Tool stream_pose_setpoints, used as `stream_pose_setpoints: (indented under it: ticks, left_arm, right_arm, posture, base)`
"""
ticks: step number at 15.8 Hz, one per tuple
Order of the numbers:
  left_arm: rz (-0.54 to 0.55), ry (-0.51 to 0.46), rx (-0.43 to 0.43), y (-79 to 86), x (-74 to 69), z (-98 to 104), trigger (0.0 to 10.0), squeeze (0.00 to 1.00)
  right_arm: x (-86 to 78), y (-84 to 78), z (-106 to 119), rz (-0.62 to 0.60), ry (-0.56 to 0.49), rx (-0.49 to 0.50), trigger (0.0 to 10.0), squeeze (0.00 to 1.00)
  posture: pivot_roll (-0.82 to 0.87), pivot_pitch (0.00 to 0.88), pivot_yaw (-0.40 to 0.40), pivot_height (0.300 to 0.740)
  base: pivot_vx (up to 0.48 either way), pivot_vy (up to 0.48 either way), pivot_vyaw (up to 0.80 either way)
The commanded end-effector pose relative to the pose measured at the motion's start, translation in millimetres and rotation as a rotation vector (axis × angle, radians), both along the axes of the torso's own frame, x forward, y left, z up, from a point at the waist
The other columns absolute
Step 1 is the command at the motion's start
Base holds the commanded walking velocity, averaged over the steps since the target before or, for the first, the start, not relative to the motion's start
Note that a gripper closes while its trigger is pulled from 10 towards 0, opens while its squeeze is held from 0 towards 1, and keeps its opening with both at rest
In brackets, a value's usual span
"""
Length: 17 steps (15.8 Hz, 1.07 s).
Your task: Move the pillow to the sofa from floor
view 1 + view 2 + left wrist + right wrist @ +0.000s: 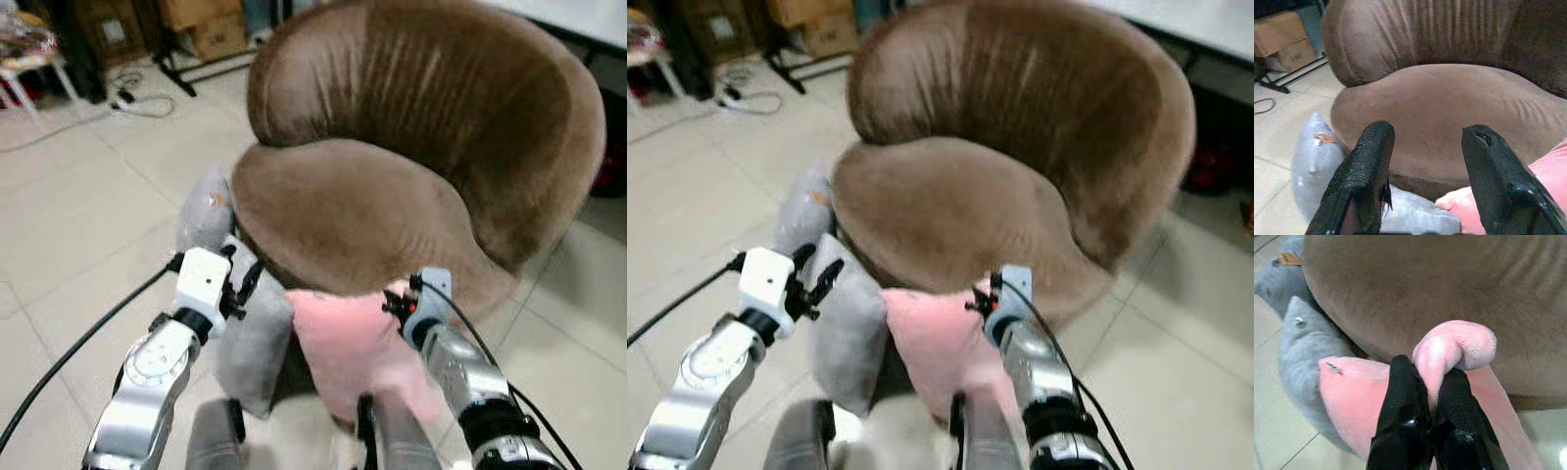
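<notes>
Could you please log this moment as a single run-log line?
right gripper: shut on pink pillow corner | left gripper: open, empty, facing brown sofa | grey pillows: leaning on sofa base

The soft pink plush pillow point(343, 343) leans upright against the front of the round brown velvet sofa point(392, 186), one corner pinched up.

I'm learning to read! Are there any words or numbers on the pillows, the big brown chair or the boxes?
No words or numbers can be read anywhere.
Grey pillow: small tags, too small to read.
Pink pillow, pinched by the right gripper: a tiny tag, no readable text.
Brown sofa: plain, no label.
Cardboard boxes: no readable print.
Left gripper: open, plain black fingers.
</notes>
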<state>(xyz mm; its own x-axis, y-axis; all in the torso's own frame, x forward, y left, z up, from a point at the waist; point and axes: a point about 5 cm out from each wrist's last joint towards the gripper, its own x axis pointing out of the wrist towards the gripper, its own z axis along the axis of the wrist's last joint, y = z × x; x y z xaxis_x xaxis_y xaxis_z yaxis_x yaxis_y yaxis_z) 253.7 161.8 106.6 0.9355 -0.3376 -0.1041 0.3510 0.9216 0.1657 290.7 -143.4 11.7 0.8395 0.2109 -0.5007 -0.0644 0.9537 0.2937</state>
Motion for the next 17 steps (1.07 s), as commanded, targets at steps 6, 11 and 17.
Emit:
stream_pose_setpoints:
  ticks: [6,11,17]
  left_arm:
    - [-0.006,-0.014,0.004,-1.8,5.2,1.9,10.0,0.0]
    - [0.042,-0.177,-0.011,-7.5,28.5,32.1,10.0,0.0]
    - [0.116,-0.211,0.054,2.2,14.7,34.0,10.0,0.0]
  right_arm:
    - [18.8,-14.1,24.5,-0.08,-0.115,0.003,10.0,0.0]
    - [-4.5,-43.9,102.6,-0.203,-0.394,0.089,10.0,0.0]
    - [-13.1,-20.6,119.8,-0.233,-0.466,0.048,10.0,0.0]
  posture:
    - [-0.06,0.0,-0.042,0.74]
    - [-0.13,0.0,0.039,0.74]
    - [-0.12,0.0,0.033,0.74]
  base:
    - [0.0,0.0,0.0]
    - [0.0,0.0,0.0]
    - [0.0,0.0,0.0]
